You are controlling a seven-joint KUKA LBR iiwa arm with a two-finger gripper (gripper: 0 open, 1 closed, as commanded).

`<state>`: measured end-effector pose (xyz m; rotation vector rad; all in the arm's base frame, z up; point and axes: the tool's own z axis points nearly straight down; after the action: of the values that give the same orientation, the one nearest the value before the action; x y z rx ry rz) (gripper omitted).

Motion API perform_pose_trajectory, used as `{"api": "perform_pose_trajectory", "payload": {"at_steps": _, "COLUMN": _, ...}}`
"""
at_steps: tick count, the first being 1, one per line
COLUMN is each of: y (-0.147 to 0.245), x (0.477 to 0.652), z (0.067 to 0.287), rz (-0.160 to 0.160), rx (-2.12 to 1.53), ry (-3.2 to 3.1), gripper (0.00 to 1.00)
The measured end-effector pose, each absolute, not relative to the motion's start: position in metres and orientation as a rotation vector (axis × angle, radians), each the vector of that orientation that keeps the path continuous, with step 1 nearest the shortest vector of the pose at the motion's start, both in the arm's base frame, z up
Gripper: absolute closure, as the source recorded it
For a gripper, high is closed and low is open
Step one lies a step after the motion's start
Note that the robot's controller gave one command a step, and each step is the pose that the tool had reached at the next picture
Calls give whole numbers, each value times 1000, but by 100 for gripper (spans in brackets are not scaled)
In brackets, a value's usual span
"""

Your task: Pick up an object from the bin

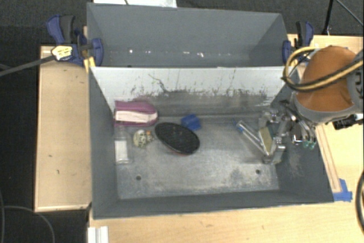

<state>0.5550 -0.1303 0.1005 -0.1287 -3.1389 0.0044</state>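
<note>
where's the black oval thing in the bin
In the camera view the black oval thing lies left of centre in the bin, beside a small blue piece.

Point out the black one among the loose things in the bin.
The flat oval thing mid-floor is the black one; the small piece beside it is blue, and the block at left is pink and white.

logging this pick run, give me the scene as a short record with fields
bin: grey metal, open top
end effector: low at the bin's right side
black oval: flat on the floor, left of centre
blue piece: just behind the black oval
purple-white block: back left, by the wall
clear packet: far left, in front of the block
crumpled bit: between clear packet and black oval
layout: all five things lie apart from the end effector, on the view's left
</note>
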Motion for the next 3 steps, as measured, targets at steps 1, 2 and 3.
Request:
{"api": "perform_pose_trajectory", "payload": {"at_steps": 1, "y": -136, "x": 568, "z": 70, "rz": 0, "rx": -609, "ry": -3086, "gripper": 0}}
{"api": "perform_pose_trajectory", "payload": {"at_steps": 2, "y": -117, "x": 546, "z": 70, "rz": 0, "rx": -813, "ry": -3034, "gripper": 0}}
{"api": "perform_pose_trajectory", "payload": {"at_steps": 3, "y": -117, "x": 546, "z": 70, "rz": 0, "rx": -813, "ry": -3035, "gripper": 100}}
